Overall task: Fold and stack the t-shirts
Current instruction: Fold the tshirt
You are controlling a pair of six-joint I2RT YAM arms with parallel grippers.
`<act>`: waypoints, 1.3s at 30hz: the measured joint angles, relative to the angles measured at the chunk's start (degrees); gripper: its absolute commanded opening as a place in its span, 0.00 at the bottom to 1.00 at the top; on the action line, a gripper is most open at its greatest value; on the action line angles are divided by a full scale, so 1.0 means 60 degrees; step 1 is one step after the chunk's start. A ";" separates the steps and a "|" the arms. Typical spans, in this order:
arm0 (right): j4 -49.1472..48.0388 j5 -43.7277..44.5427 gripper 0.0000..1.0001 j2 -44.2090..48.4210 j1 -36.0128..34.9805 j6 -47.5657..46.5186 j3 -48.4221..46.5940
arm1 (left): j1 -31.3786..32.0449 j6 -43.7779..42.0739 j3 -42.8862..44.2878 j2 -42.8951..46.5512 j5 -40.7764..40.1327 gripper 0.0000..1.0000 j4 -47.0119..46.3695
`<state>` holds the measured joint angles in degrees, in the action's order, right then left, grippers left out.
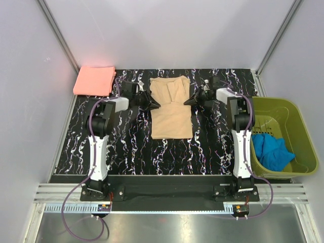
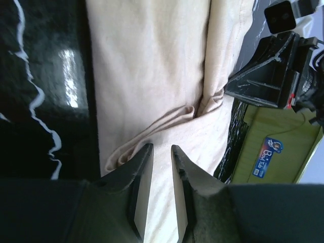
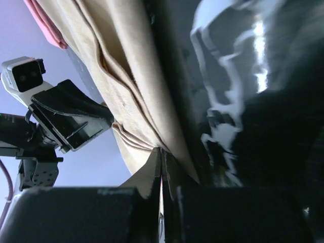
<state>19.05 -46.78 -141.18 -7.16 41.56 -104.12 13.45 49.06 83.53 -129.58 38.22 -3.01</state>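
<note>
The limp tan shirt (image 1: 171, 116) is best taken by its edges: right gripper (image 3: 161, 152) is clamped there, left gripper (image 2: 159, 149) narrowly parted.

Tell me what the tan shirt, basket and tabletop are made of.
Tan shirt: soft matte cloth, creased and folded.
Basket: likely moulded plastic, smooth rigid olive walls.
Tabletop: glossy black marble look with white veins; stone or laminate, cannot tell.

Black white-veined tabletop (image 1: 131, 147), olive-green basket (image 1: 286, 114) just off its right edge — blue cloth (image 1: 272, 151) bunched inside
</note>
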 measured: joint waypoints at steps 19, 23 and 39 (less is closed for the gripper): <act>0.4375 0.2222 0.63 0.2630 0.0423 -0.2375 0.0069 | 0.0073 -0.3257 -0.0073 0.4255 -0.1326 0.75 0.4583; 0.4171 0.2120 0.65 0.4550 0.0372 -0.2237 0.2368 | 0.0455 -0.2903 -0.1781 0.5927 -0.1963 0.64 0.4849; 0.2892 0.2127 0.73 0.6430 -0.0619 -0.2076 0.7216 | 0.2448 0.1024 -0.5213 0.6586 -0.4408 0.64 0.4142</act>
<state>36.40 -34.02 -102.61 -10.87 29.10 -60.82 28.14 55.20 52.25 -90.06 11.77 21.85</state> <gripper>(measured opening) 0.693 0.626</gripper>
